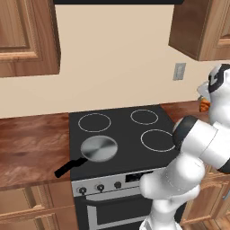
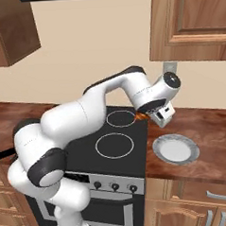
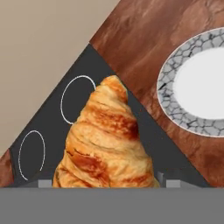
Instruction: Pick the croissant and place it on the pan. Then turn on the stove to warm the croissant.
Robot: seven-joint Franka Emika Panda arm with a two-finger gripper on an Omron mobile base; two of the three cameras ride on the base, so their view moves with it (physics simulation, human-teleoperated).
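Note:
My gripper (image 2: 146, 114) is shut on the golden-brown croissant (image 2: 142, 116) and holds it in the air over the right edge of the black stove (image 2: 89, 152). In the hand view the croissant (image 3: 107, 140) sits between my two finger tips, above the cooktop's edge. From the left base view the croissant (image 1: 205, 106) peeks out orange at the far right, behind my arm. The grey pan (image 1: 99, 148) rests on the stove's front left burner, with its black handle pointing out over the front left corner.
A round pale plate (image 2: 159, 143) with a crackled rim lies bare on the wooden counter right of the stove, also in the hand view (image 3: 168, 87). Black knobs (image 2: 114, 186) line the stove's steel front. Wooden cabinets hang overhead on both sides.

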